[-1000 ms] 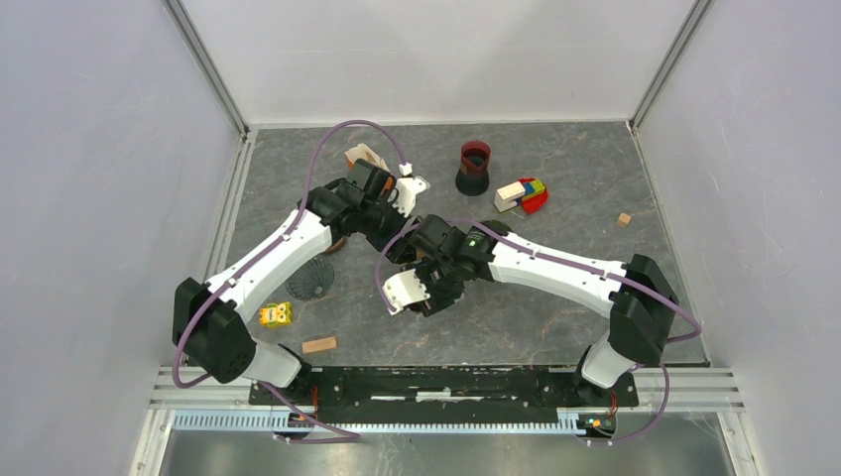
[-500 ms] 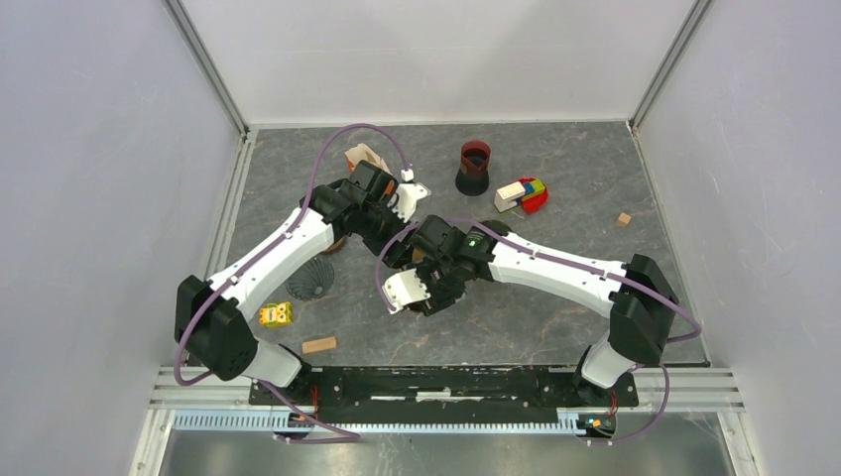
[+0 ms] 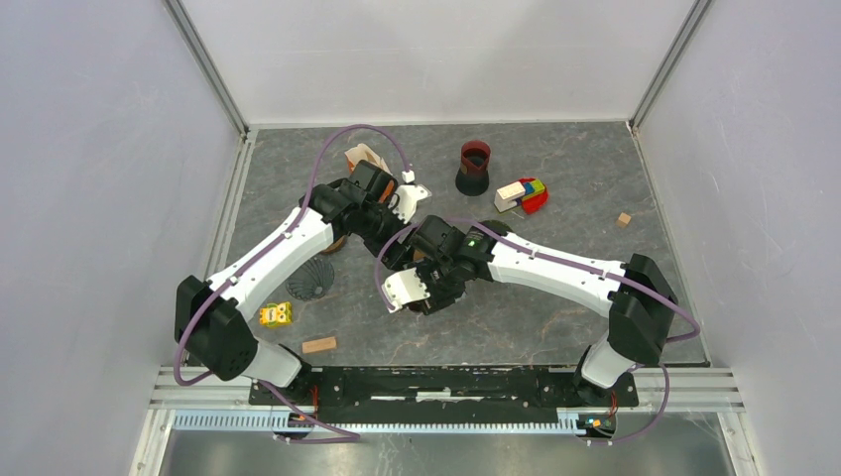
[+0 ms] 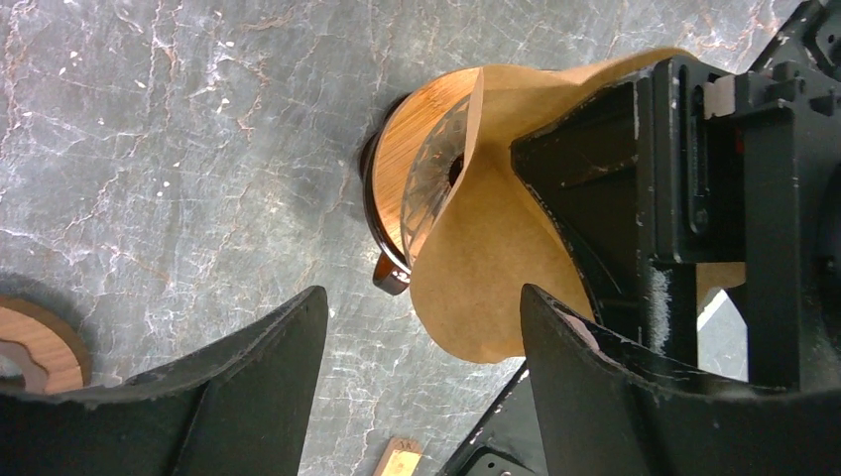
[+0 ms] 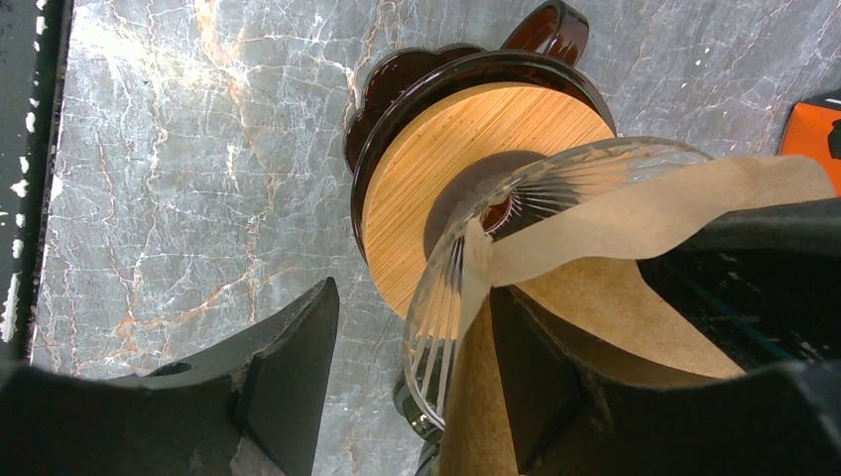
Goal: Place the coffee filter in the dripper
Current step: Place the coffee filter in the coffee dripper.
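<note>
The brown paper coffee filter (image 5: 635, 228) sits half-seated in the clear ribbed glass dripper (image 5: 436, 297) at mid-bench (image 5: 149, 198), between the spread, released jaws of the seemingly nearer right end effector (image 5: 412, 297); the left end effector (image 4: 421, 297) is likewise released.

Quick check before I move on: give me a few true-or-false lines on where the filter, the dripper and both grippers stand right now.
1. The filter lies flat on the table. False: it is up at the rim of the dripper, with part of it hanging outside the glass.
2. The left gripper and the right gripper are both open. True.
3. The dripper sits on a wooden ring. True.
4. The yellow toy lies beside the right arm. False: it is at the near left, beside the left arm.
</note>
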